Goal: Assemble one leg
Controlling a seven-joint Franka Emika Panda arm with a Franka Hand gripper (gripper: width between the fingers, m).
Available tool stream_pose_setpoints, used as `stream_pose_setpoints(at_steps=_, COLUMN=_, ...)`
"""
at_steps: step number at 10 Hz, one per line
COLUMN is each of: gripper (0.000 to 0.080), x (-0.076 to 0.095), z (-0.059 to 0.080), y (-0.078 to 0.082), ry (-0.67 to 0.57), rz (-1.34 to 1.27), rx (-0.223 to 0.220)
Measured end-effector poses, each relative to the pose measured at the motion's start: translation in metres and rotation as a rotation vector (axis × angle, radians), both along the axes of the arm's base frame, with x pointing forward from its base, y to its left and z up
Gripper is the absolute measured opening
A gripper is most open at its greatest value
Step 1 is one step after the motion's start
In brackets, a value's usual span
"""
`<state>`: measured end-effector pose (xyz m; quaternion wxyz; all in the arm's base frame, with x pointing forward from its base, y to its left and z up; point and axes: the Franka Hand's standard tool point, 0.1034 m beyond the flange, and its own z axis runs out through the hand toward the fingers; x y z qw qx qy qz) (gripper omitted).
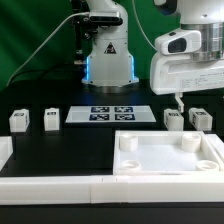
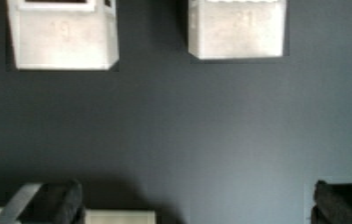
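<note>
The marker board (image 1: 111,114) lies flat on the black table (image 1: 60,150), toward the far side. A white tray (image 1: 165,172) sits near, on the exterior view's right, with round fittings at its far corners. A white rail (image 1: 60,188) runs along the table's near edge. A green curtain (image 1: 30,30) hangs behind.

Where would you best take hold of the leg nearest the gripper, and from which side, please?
Grip the leg by its two flat upright sides, coming straight down from above. It lies on its side on the table, apart from its neighbour, so a finger should fit on either side. The gripper hangs open, seemingly just above it.
</note>
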<state>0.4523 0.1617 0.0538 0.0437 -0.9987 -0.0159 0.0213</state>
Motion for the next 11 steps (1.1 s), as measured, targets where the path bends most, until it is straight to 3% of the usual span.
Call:
stream_pose_setpoints(at_steps=1, gripper=0.0649, x=-0.001, z=0.0, y=0.0, ry=0.007, rz=0.002, rx=-0.001)
stream_pose_setpoints(at_steps=2, gripper=0.0649, x=-0.009, z=0.0, y=-0.001, ry=0.114, rz=0.013, rx=-0.021)
stream_pose_setpoints(at_steps=4, gripper=0.0649, x=-0.033, z=0.002, y=0.02, ry=0.383, rz=0.002, rx=-0.092)
stream_pose_setpoints(at_steps=5, gripper=0.0649, x=-0.033, z=0.001, y=0.024, ry=0.504, rz=0.017, rx=-0.106)
stream_pose_setpoints(at_steps=9, gripper=0.0649, x=-0.037, z=-0.003, y=0.013, ry=0.853, rz=0.03, rx=-0.154)
stream_pose_setpoints(at_steps=11, gripper=0.0649, x=-0.037, z=-0.01, y=0.014, ry=0.922, rz=0.032, rx=-0.166)
